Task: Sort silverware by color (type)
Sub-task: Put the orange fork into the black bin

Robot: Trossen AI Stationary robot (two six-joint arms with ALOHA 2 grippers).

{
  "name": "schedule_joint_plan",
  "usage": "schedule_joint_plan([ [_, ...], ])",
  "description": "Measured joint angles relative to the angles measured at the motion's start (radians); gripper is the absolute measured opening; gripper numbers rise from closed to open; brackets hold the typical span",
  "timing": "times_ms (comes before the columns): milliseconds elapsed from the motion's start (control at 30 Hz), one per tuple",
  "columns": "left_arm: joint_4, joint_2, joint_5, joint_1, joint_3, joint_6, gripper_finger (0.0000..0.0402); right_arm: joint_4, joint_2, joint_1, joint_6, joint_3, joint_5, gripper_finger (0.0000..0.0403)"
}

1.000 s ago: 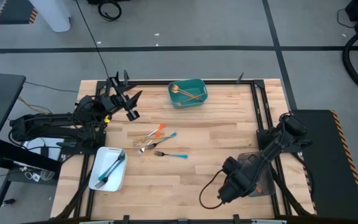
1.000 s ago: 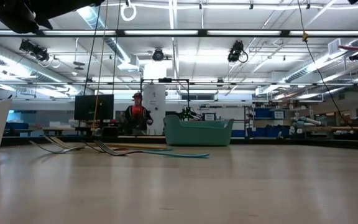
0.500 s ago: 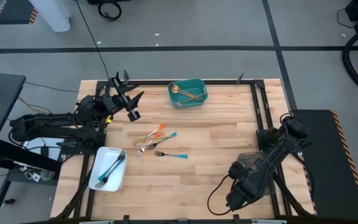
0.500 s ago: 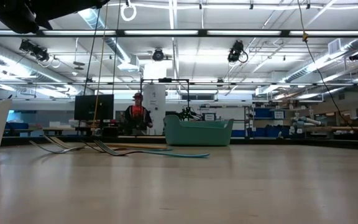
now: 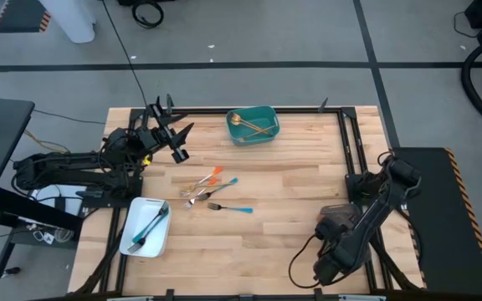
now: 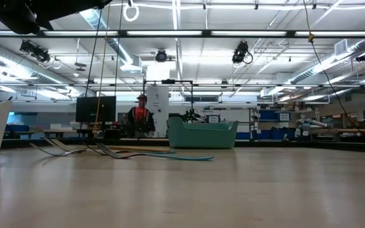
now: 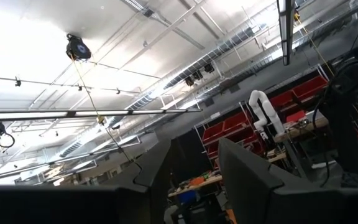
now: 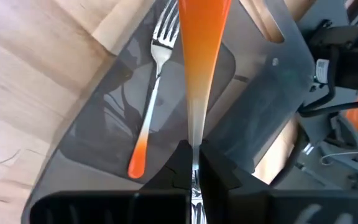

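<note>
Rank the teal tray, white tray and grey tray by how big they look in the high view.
1. White tray, clearly the largest.
2. Teal tray.
3. Grey tray, though the right arm covers most of it, so its place below the teal tray is unsure.

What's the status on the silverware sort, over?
Right hand shut on an orange-handled utensil, over the grey tray holding one orange-handled fork. Left hand open, parked at the far-left corner. Nothing blocking.

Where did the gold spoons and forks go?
Some of the gold silverware lies in the teal tray at the table's far edge in the high view, just right of the raised left pincer.
</note>
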Motion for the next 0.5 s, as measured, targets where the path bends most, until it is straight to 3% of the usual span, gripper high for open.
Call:
schedule_joint_plan([
  [500, 0.0, 0.0, 0.0, 0.0, 0.0, 0.0, 0.0142, 0.184, -0.117, 0.009, 0.112, -0.21, -0.014, 0.0015],
])
